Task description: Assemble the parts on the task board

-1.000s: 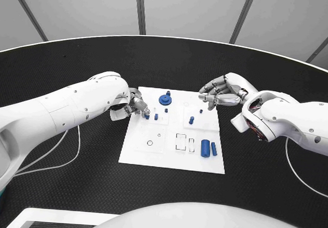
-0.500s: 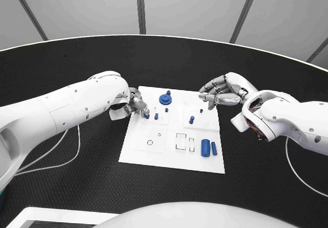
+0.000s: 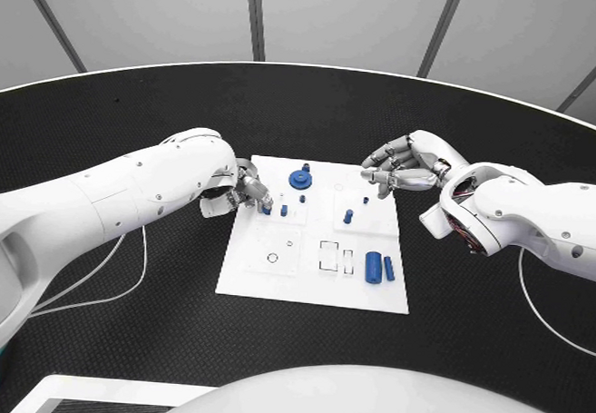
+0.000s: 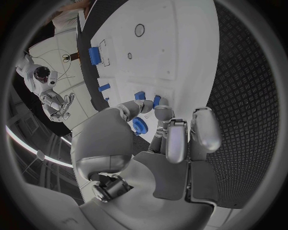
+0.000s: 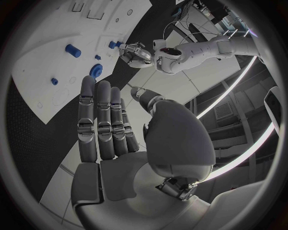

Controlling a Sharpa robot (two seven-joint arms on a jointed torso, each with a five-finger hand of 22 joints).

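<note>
Head view: task board lies mid worktop, same spot as a second ago. Left hand sits at the board's far left edge, fingertips down at a small blue peg; cannot tell if it is pinched or only touched. No visible move there since the earlier frames. Right hand hovers off the board's far right corner, fingers loosely curled and apart, holding nothing; barely shifted. Round blue part stands near the far edge, between both hands. Two more small pegs stand mid board. Blue cylinder and a thinner blue piece lie side by side near the right edge. Nothing on the board has moved.
</note>
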